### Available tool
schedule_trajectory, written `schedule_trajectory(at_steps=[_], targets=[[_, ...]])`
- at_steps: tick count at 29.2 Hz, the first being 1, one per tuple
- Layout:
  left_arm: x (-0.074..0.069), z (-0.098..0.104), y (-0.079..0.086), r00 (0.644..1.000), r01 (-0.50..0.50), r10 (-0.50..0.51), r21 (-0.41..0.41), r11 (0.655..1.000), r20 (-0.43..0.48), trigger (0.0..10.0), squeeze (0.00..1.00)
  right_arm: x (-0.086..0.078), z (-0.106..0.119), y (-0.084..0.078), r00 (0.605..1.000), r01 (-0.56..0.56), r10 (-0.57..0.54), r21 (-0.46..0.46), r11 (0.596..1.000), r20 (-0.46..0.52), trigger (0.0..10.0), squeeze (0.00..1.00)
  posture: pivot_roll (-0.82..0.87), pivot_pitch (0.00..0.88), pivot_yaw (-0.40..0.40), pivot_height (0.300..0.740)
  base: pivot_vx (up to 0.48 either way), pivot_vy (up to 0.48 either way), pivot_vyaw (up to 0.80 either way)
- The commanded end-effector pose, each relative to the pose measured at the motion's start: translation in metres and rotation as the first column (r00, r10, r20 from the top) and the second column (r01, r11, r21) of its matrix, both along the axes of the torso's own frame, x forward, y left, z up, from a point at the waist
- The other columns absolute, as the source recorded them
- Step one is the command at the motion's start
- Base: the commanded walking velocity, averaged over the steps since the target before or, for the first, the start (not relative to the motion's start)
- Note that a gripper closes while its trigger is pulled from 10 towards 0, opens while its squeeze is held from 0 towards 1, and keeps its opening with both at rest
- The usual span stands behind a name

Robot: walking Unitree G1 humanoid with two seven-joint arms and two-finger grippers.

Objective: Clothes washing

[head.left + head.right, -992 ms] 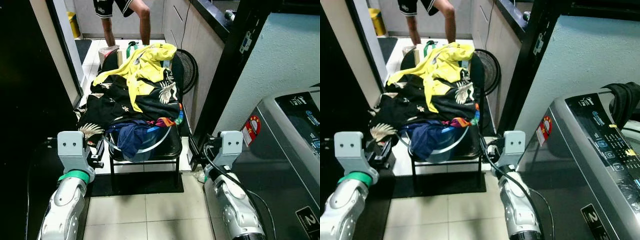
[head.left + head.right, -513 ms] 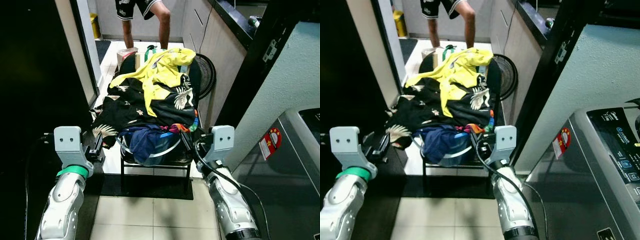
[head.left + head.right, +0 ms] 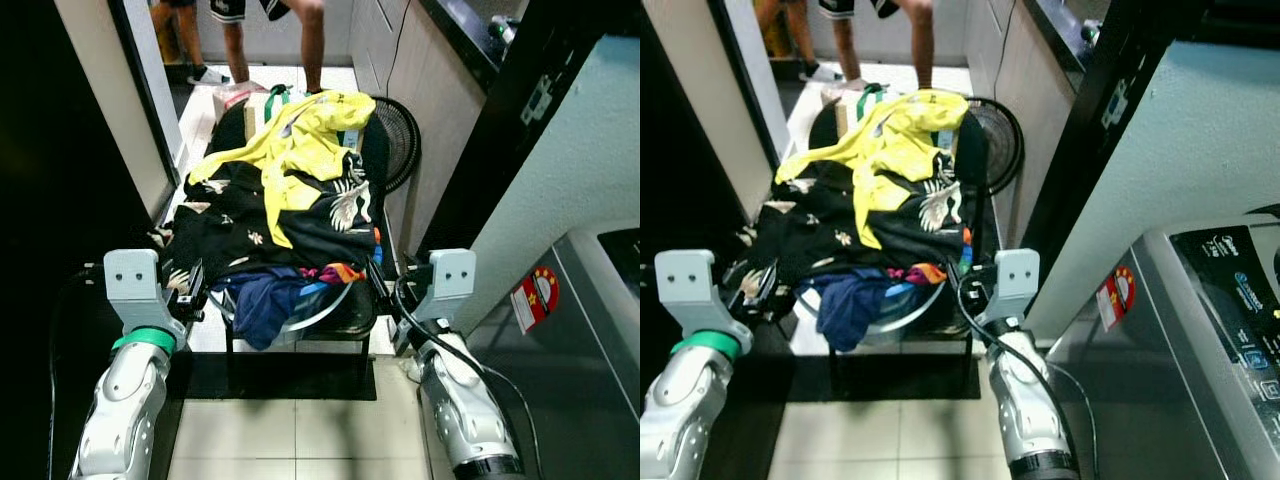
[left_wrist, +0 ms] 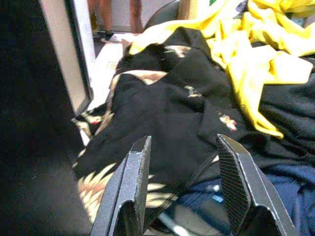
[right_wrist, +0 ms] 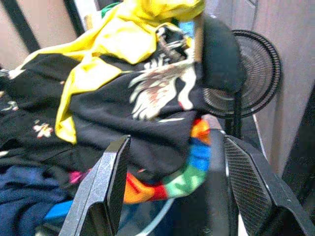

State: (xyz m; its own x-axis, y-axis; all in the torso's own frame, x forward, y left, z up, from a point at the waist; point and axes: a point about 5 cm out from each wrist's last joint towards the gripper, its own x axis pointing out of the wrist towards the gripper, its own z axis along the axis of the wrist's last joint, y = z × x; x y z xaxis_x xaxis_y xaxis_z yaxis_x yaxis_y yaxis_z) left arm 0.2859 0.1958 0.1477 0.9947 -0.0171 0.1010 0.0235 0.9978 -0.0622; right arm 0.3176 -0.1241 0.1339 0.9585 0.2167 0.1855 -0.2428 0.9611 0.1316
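both grippers, left gripper (image 4: 182, 196) and right gripper (image 5: 172, 191), hung wide open and empty. i had swung back square to the clothes pile (image 3: 285, 215) on the chair (image 3: 350, 310), so a grab looked next.

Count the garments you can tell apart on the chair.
4: yellow shirt on top, black patterned shirt beneath, rainbow-edged piece at right, navy garment in front. More may be buried.

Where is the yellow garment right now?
In the head views, the yellow garment lies on top of the clothes pile on the chair, over the black patterned shirt, straight ahead between both arms.
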Motion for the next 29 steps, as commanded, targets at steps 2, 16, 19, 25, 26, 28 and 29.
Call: schedule_trajectory(at_steps=[2,16,19,25,26,28,29], targets=[[-0.0005,0.0018,-0.0014,1.0,0.009,-0.009,0.007,1.0,0.002,10.0,0.0,0.0008,0.0005,0.001,1.0,-0.011,0.011,-0.026,1.0,0.0,10.0,0.0,0.13,0.036,0.016,0.74,0.381,0.0,0.0],[0.0007,0.0036,-0.0016,1.0,0.015,-0.015,0.012,1.0,0.007,10.0,0.0,0.0016,0.0021,0.0013,1.0,-0.01,0.01,-0.009,1.0,0.001,10.0,0.0,0.13,0.036,0.016,0.74,0.379,0.0,0.06],[0.0007,0.0036,-0.0015,1.0,0.015,-0.015,0.012,1.0,0.007,10.0,0.0,0.0015,0.002,0.0018,1.0,-0.013,0.013,-0.01,1.0,0.001,10.0,0.0,0.13,0.036,0.013,0.74,0.374,0.0,0.0],[0.0009,0.0035,-0.0013,1.0,0.014,-0.014,0.011,1.0,0.006,10.0,0.0,0.0019,0.0021,0.0025,1.0,-0.017,0.017,-0.01,1.0,0.001,10.0,0.0,0.13,0.034,0.011,0.74,0.369,0.0,0.0],[0.0009,0.0035,-0.0013,1.0,0.014,-0.014,0.011,1.0,0.006,10.0,0.0,0.0022,0.0021,0.0026,1.0,-0.018,0.018,-0.01,1.0,0.001,10.0,0.0,0.13,0.034,0.011,0.74,0.364,0.0,0.0],[0.0011,0.0038,-0.0015,1.0,0.014,-0.014,0.011,1.0,0.007,10.0,0.0,0.0029,0.0041,0.0039,1.0,-0.025,0.025,0.003,1.0,0.003,10.0,0.0,0.13,0.033,0.011,0.74,0.362,0.0,0.0],[0.0011,0.0038,-0.0015,1.0,0.014,-0.014,0.011,1.0,0.007,10.0,0.0,0.0029,0.0041,0.0039,1.0,-0.025,0.025,0.003,1.0,0.003,10.0,0.0,0.13,0.033,0.011,0.74,0.364,0.0,0.0]])
